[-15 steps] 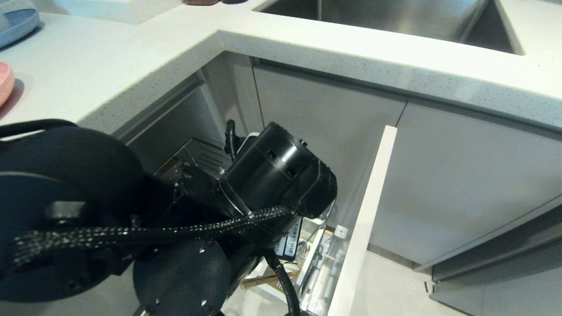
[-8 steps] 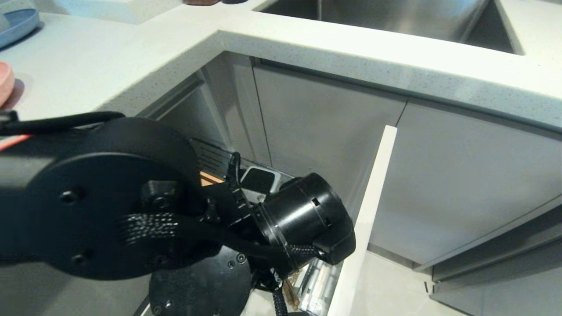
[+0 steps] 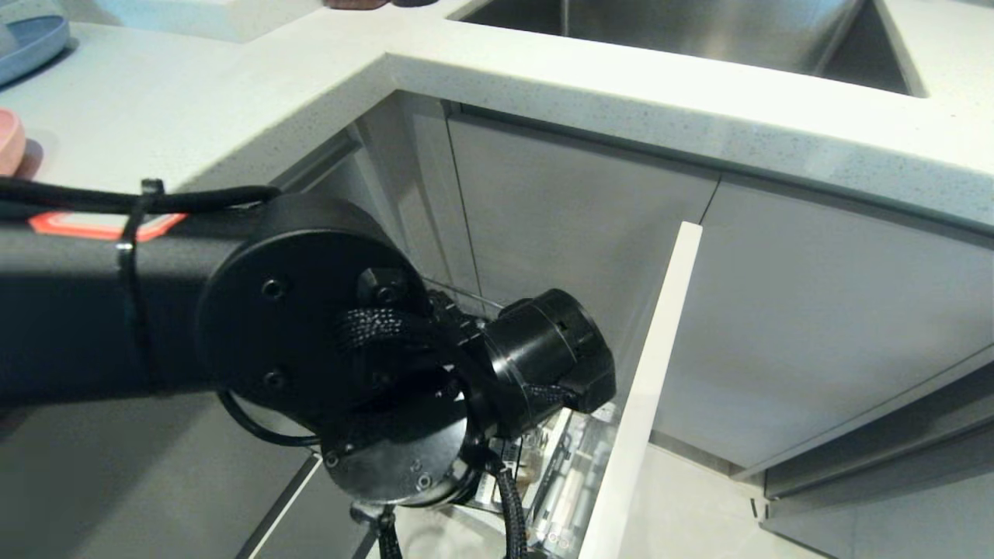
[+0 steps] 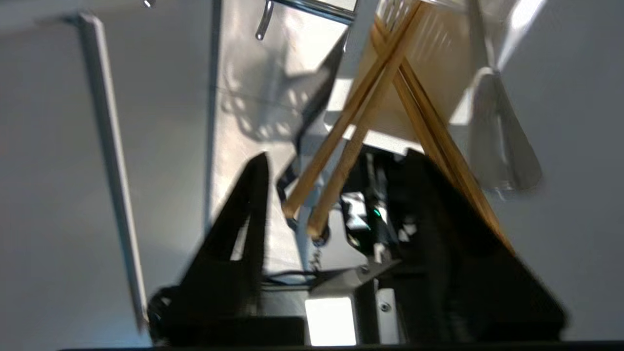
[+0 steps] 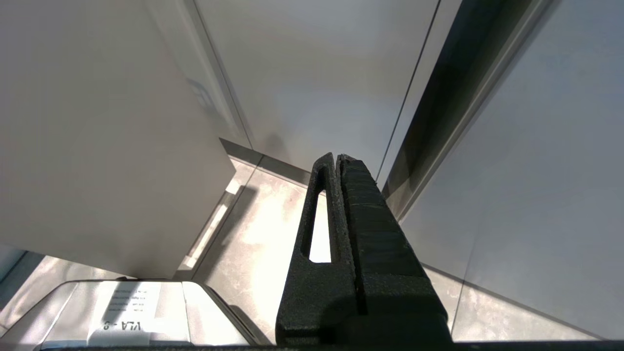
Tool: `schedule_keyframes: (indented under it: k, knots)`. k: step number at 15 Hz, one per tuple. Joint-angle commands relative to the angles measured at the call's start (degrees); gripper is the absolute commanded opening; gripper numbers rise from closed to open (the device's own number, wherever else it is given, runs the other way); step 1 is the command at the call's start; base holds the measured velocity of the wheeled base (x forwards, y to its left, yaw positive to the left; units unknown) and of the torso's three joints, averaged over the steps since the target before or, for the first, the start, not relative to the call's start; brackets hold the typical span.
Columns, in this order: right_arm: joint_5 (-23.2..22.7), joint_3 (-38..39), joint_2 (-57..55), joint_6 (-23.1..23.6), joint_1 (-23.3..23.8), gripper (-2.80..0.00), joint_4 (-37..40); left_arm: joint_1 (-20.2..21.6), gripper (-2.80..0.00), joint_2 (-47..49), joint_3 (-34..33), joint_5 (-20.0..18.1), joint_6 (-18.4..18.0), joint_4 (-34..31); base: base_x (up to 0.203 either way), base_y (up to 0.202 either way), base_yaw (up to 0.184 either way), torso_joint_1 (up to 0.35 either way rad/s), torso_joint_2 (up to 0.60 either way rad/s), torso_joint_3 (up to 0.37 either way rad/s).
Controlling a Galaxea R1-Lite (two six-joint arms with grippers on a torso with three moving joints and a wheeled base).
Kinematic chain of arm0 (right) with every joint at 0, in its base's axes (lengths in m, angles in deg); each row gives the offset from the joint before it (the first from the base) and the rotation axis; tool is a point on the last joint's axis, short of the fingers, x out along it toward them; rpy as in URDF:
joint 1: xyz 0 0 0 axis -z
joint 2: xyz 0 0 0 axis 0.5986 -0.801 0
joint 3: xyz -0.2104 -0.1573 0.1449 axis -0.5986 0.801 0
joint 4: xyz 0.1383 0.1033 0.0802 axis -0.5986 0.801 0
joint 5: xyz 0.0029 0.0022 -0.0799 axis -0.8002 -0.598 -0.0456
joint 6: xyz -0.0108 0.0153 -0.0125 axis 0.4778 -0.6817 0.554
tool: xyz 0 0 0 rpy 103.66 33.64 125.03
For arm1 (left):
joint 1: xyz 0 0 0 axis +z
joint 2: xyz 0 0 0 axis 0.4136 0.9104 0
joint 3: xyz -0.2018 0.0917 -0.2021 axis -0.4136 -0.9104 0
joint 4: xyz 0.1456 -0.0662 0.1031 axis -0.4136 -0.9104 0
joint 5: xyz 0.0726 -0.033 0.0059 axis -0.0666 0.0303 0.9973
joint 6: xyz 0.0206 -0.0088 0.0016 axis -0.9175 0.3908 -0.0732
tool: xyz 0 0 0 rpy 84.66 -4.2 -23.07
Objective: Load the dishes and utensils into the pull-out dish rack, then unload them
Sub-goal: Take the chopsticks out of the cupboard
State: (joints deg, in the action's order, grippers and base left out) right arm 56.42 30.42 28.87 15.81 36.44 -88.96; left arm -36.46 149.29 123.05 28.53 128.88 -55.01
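In the left wrist view the light wooden chopsticks (image 4: 358,114) lean crossed out of the white utensil caddy (image 4: 385,142) of the pull-out dish rack (image 3: 578,466). Their free ends sit between the two black fingers of my left gripper (image 4: 339,156), which stands open with a wide gap. Another pair of sticks (image 4: 441,146) runs along one finger. The fork's silver handle (image 4: 502,146) stands beside them. From the head view my left arm (image 3: 543,357) covers the rack and hides the gripper. A pink dish (image 3: 9,140) sits at the counter's left edge. My right gripper (image 5: 339,158) is shut and parked.
The white drawer front (image 3: 644,404) stands pulled out to the right of the arm. A blue plate (image 3: 31,39) lies at the counter's far left, a steel sink (image 3: 699,31) at the back. Grey cabinet doors (image 3: 575,233) close in behind the rack.
My left arm has swung: the forearm now lies level across the left of the head view, and the wrist has moved right and lower over the rack's front corner.
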Motion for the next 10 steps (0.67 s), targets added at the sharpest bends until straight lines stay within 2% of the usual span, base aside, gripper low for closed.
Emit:
schedule_keyframes:
  k: [1, 6, 10]
  knots:
    - [-0.01, 0.09, 0.0, -0.04, -0.02, -2.8, 0.01, 2.82, 0.0, 1.29, 0.46, -2.61, 0.24, -0.39, 0.0, 0.0, 0.0, 0.0, 0.0, 0.0]
    - [0.01, 0.09, 0.0, -0.04, -0.03, -2.8, 0.01, 7.49, 0.0, 4.4, 1.81, -10.18, -0.95, -3.5, 0.0, 0.0, 0.0, 0.0, 0.0, 0.0]
    - [-0.01, 0.09, 0.0, -0.07, -0.02, -2.8, 0.02, 8.72, 0.0, 5.83, 2.72, -12.81, -2.71, -6.5, 0.0, 0.0, 0.0, 0.0, 0.0, 0.0]
